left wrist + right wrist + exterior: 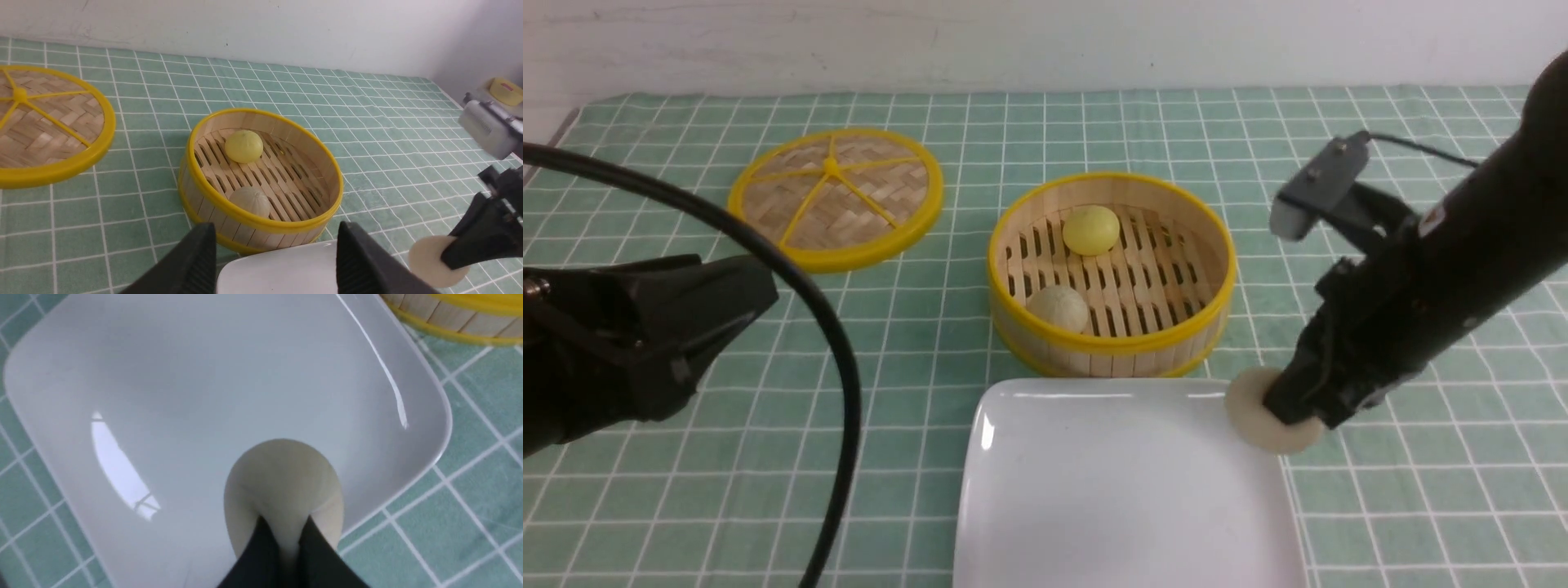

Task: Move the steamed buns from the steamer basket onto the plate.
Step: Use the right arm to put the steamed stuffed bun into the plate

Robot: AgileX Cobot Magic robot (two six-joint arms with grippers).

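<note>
Right gripper [1286, 408] is clamped tight on an off-white steamed bun [1245, 412], its two black fingers [261, 555] pinching deep into the soft dough. The bun's flat underside faces the front camera. It is in the air above the far right corner of the white plate [1127, 490]. From the right wrist view it is over the rim, not touching the glaze.

The plate carries no other bun. It lies on the green checked tablecloth [931, 408], nearest the robot.

Just behind the plate is the steamer basket [1094, 355], bamboo with yellow rims, and there are two buns on its slatted floor. The pale yellow bun [1091, 229] is towards the back wall. The beige bun [1058, 308] is at the front left, close to the wall.

The woven lid [836, 196] with yellow spokes lies flat, well off to the left of the basket.

Left gripper [276, 245] is raised on the left side with its jaws spread wide and nothing between them. A black cable [841, 367] arcs in front of it.

As for writing, a small pale label [1432, 219] on the right arm is too tiny to read. A yellow object [506, 90] at the table's far edge has a red mark that is also illegible.
</note>
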